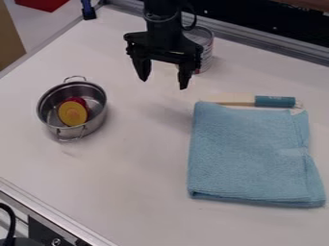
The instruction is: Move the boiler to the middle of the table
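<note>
And here's the pincer, spread wide and empty to the right of the steel pot, presumably opened that way to straddle its rim.

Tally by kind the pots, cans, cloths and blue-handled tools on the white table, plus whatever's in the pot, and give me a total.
Metal pot: 1
Yellow-and-red item in it: 1
Can: 1
Blue cloth: 1
Blue-handled tool: 1
Total: 5

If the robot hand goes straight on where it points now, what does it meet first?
The hand points down, so probably bare table, between the pot and the blue cloth; its height is hard to judge.
</note>
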### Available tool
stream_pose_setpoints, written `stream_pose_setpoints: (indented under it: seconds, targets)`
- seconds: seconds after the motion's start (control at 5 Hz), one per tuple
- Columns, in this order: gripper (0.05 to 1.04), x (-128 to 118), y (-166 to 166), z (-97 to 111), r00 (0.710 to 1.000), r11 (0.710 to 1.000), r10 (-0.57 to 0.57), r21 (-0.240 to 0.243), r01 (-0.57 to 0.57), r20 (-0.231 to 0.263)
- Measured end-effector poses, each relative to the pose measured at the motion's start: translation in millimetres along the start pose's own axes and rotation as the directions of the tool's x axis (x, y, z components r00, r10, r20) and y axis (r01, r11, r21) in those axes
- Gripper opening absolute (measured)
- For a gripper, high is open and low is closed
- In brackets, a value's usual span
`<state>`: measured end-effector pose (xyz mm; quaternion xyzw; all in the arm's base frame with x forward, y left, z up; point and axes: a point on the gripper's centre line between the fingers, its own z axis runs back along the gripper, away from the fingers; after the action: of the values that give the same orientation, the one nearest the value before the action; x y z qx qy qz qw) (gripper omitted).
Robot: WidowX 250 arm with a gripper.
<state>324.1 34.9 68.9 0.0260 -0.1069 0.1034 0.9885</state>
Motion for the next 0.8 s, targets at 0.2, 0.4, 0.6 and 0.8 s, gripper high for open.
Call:
stream_pose_setpoints:
  seconds: [0.2, 0.4, 0.6, 0.8]
  targets:
    - [0.999, -6, 0, -8, 1.0, 1.0, 0.007, 0.003, -0.007, -0.031]
    - [0.999, -5, 14, -10, 0.989, 0.99, 0.143, 0.011, -0.142, -0.033]
    - [0.999, 0, 43, -7, 0.93, 0.93, 0.367, 0.021, -0.367, -0.024]
    - [0.999, -2, 71, -1, 0.847, 0.847, 0.531, 0.039, -0.53, -0.03]
